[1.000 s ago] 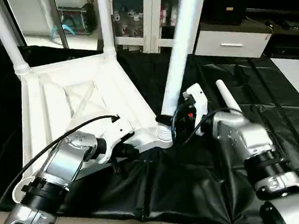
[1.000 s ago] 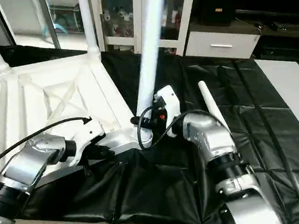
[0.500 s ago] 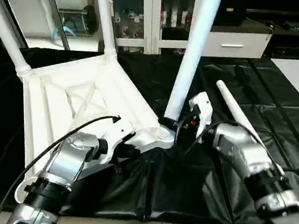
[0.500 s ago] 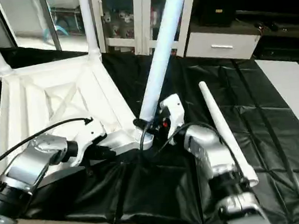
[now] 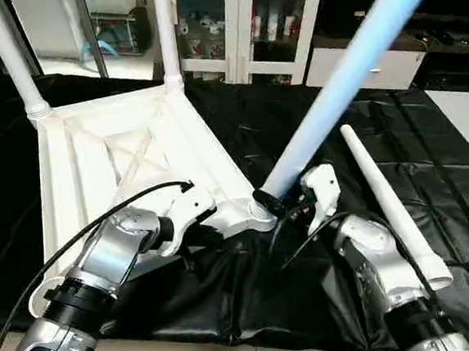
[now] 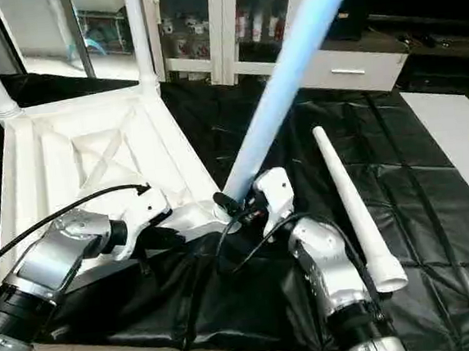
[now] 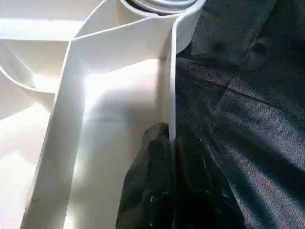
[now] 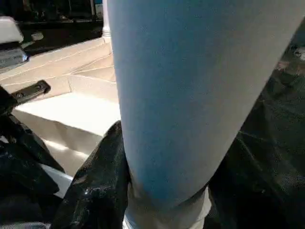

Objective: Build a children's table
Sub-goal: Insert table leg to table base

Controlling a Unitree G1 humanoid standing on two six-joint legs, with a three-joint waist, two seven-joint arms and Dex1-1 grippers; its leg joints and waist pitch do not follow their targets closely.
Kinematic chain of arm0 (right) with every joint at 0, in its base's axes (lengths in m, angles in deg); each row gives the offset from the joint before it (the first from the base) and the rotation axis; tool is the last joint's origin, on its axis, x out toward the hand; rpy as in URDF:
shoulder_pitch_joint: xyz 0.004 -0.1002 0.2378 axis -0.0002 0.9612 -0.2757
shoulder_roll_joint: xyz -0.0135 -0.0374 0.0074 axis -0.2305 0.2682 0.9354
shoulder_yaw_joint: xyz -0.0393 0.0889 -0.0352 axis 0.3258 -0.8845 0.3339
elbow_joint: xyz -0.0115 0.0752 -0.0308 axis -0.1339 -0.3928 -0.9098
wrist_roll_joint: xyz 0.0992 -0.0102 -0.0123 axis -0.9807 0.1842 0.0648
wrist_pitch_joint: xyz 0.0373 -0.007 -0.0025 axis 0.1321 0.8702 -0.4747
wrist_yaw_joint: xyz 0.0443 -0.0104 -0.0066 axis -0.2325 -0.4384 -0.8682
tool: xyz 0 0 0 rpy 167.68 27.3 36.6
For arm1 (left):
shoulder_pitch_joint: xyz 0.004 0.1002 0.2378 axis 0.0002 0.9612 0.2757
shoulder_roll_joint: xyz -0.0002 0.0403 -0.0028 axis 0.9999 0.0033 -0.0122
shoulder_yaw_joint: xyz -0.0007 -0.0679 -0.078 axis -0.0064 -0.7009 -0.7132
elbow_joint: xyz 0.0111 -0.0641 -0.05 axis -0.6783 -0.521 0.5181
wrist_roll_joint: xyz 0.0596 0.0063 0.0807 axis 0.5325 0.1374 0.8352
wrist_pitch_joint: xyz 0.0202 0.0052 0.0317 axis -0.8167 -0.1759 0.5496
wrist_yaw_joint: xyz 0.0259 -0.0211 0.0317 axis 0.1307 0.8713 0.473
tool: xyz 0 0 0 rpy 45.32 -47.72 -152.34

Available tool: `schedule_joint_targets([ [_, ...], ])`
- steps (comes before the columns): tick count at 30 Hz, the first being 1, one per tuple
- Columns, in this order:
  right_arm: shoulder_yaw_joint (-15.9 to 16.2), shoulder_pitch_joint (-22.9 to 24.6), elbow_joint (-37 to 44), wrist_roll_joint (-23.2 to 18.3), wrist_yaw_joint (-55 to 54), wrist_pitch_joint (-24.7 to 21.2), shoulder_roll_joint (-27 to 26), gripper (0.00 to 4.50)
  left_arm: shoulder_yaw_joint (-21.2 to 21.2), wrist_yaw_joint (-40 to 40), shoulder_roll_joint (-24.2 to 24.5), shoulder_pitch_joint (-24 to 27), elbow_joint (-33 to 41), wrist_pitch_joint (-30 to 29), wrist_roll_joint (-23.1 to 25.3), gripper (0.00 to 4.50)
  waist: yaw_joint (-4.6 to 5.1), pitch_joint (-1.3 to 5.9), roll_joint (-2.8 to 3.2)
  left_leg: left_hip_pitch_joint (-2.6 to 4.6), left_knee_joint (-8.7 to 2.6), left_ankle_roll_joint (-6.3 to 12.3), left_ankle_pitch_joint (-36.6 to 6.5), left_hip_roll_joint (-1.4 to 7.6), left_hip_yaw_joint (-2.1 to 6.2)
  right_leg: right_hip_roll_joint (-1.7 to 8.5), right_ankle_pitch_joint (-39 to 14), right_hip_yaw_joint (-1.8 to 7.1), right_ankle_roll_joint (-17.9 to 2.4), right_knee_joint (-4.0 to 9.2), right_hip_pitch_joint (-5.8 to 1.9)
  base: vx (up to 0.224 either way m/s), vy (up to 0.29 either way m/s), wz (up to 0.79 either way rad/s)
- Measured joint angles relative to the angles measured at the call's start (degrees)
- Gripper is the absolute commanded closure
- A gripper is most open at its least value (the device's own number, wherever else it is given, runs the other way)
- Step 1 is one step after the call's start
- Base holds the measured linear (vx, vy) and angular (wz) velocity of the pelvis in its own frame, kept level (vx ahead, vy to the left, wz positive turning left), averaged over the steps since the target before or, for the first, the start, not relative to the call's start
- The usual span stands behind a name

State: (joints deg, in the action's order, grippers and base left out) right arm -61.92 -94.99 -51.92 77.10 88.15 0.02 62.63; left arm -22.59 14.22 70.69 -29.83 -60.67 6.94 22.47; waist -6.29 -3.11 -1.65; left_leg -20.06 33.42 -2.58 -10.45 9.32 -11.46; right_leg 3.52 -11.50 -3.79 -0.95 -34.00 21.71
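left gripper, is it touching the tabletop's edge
Touching. In the left wrist view the left gripper is shut on the thin rim wall of the tabletop, one black finger on each side of it.

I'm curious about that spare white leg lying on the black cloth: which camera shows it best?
The right eye view: the loose leg lies whole on the black cloth, tip to flared end. The left eye view shows it too, partly behind the right arm.

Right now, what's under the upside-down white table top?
A black cloth lies under the table top. The left gripper pinches its edge. What the cloth covers is hidden.
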Motion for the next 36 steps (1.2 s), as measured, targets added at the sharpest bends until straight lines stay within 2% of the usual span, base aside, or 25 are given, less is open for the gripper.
schedule_joint_targets([
  [5,2.2,-1.2,1.2,2.1,0.5,-1.8,1.9,2.62,0.0,0.0,0.1,0.0,0.0,0.0,0.0,4.5,0.02,0.03,-0.05,0.02,-0.08,0.0,0.0,0.0,0.01,0.0,0.0,-0.01,0.0,-0.01,0.02,0.0,0.0,0.0],
  [8,3.2,-3.5,1.2,2.3,2.5,-5.5,3.1,2.62,0.0,0.0,0.2,0.0,-0.1,0.0,0.1,4.5,0.08,0.1,-0.37,0.05,-0.2,0.0,0.0,0.0,0.01,-0.01,0.0,-0.03,0.0,-0.01,0.03,0.0,0.0,0.0],
  [14,3.0,-7.7,-0.3,0.5,5.7,-12.4,3.8,2.62,-0.2,0.0,0.6,0.2,0.1,0.0,0.1,4.5,0.48,0.09,-0.51,0.07,-0.22,0.0,0.0,0.0,0.02,-0.01,0.0,-0.05,0.0,0.02,0.06,0.0,0.0,0.0],
  [16,2.7,-10.8,-2.1,-0.7,6.9,-16.8,3.8,2.62,-0.5,0.1,0.9,0.4,0.2,0.0,0.1,4.5,0.8,0.07,-0.52,0.04,-0.22,0.0,0.0,-0.01,0.04,0.0,0.0,-0.07,0.0,0.04,0.12,0.0,0.0,0.0],
  [18,2.6,-12.2,-3.4,-1.1,7.3,-18.9,3.8,2.62,-0.4,0.1,0.8,0.5,0.4,0.0,0.3,4.5,0.82,0.05,-0.56,0.03,-0.22,0.0,0.0,-0.02,0.05,0.0,0.0,-0.06,0.0,0.06,0.11,0.0,0.0,0.0],
  [26,2.7,-14.7,-7.6,-0.9,7.6,-18.7,3.4,2.62,-0.5,0.7,0.9,0.5,0.3,0.1,0.5,4.5,1.16,0.06,-0.58,0.08,-0.22,0.0,0.0,-0.02,0.11,0.0,0.0,-0.13,0.0,0.24,0.11,0.0,0.0,0.0],
  [34,2.6,-15.1,-9.9,-0.7,4.0,-17.1,1.2,2.62,-0.8,1.7,0.8,0.8,0.1,-0.1,1.0,4.5,1.51,0.08,-0.46,0.17,-0.29,0.0,0.0,-0.04,0.55,0.01,0.0,-0.65,0.0,1.61,-0.09,0.0,0.0,0.0],
  [36,2.6,-15.4,-10.7,-0.7,3.9,-16.7,1.0,2.62,-1.0,1.8,0.9,1.1,0.3,-0.2,1.0,4.5,1.7,0.04,-0.25,0.27,-0.31,0.0,0.0,-0.05,0.85,0.15,0.0,-1.21,0.0,2.17,-0.38,0.0,0.0,0.0],
])
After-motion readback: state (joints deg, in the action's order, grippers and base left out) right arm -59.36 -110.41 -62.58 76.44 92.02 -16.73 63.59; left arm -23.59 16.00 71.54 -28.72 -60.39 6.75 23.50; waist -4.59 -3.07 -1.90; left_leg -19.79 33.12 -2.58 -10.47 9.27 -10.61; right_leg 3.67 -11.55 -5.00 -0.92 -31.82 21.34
